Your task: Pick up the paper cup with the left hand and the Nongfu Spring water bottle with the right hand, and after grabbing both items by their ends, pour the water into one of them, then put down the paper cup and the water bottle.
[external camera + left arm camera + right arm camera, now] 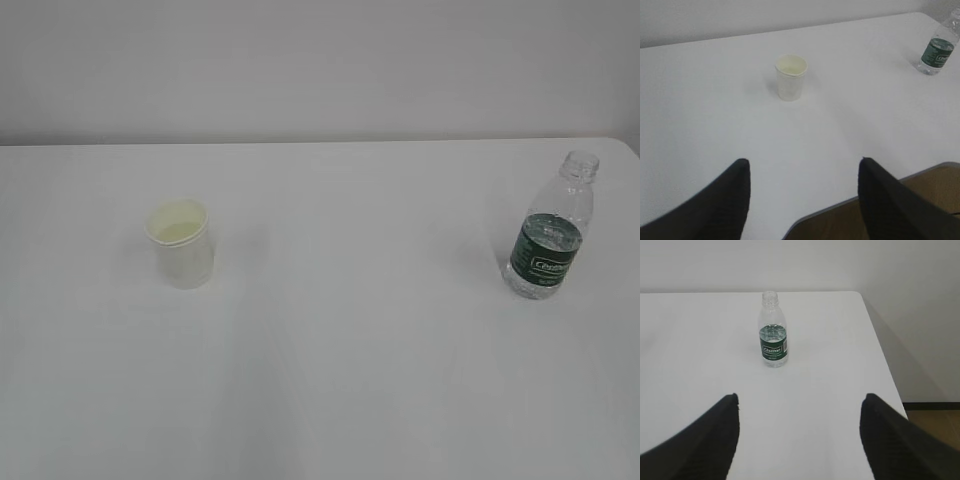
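The tapered white paper cup (181,244) and the clear ribbed, capless plastic bottle (549,230) are standing upright, well apart, on the smooth white counter (350,350). Both hands' black fingers (705,210) (695,440) are standing spread, gripping nothing.

We note colours only. Paper cup (181,245): white outside, pale cream-yellow inside. Water bottle (549,238): clear plastic with ribs, dark green label band with white lettering. Table (340,380): plain white, no pattern. Wall (300,60) behind: pale grey-white. Left gripper (802,200) fingers (715,210): black. Right gripper (800,437) fingers (895,440): black, we see fine ribbed texture. Floor (935,185) beyond table edge: brown.
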{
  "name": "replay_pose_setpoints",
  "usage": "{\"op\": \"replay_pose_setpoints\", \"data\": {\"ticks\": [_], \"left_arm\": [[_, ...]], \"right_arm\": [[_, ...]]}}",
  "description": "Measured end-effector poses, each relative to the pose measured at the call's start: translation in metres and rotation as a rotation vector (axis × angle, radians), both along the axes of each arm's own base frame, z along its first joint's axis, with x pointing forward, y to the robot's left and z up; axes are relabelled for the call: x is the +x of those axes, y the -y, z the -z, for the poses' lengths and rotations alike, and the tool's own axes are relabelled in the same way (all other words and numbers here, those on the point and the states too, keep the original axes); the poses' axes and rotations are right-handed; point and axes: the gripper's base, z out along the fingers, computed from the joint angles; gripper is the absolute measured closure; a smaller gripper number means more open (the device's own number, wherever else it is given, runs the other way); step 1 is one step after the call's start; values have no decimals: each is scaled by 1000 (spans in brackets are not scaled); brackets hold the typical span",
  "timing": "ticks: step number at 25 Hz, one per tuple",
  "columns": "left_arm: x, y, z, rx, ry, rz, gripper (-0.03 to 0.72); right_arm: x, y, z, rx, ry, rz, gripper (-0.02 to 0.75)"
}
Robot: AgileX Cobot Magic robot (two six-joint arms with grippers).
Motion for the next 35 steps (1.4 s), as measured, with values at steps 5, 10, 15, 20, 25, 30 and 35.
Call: {"op": "replay_pose_setpoints", "data": {"ticks": [5,10,15,20,25,30,35], "left_arm": [[1,1,5,10,-22,0,207],[10,8,23,18,-102,25,207],[17,11,35,30,-135,27,208],[21,11,38,41,-124,12,208],[23,9,38,59,-104,-9,209],[28,9,40,68,-73,-24,209],[30,9,42,73,-63,-31,210]], "right_arm": [[11,0,14,-6,-64,3,165],[22,-1,32,-10,-139,3,165],[30,0,45,-23,-191,13,165],[36,0,58,-31,-242,18,165],[39,1,62,-46,-250,24,165],[42,2,62,-57,-221,30,165],[43,2,61,-58,-204,29,165]]}}
